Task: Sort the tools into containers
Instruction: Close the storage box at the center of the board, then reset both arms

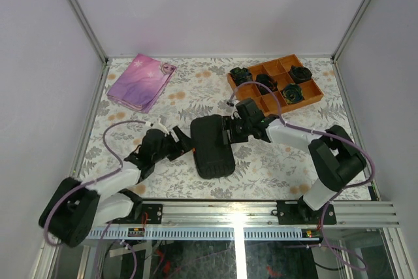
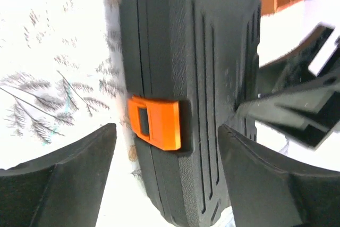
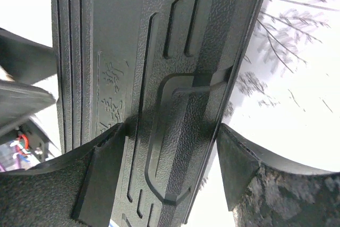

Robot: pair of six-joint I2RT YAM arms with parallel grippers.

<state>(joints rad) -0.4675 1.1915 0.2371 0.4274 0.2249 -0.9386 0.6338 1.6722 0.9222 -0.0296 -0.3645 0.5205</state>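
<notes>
closed black ribbed tool case [image 1: 212,146], orange latch [image 2: 155,122]

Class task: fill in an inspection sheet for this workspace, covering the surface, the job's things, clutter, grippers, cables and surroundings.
Surface: floral-patterned table cover, lying flat.
Job's things: black ribbed plastic tool case with an orange latch lies closed at the centre; tools: nothing seen.
Clutter: pink-purple flat fabric pouch at the far left; orange compartment tray at the far right, holding black rosette-like bundles.
Grippers: left gripper open, astride the case's latch edge; right gripper astride the case from the right, grip unclear.
Cables: lilac cables loop along both arms.
Surroundings: pale walls; aluminium rail at the near edge.
</notes>
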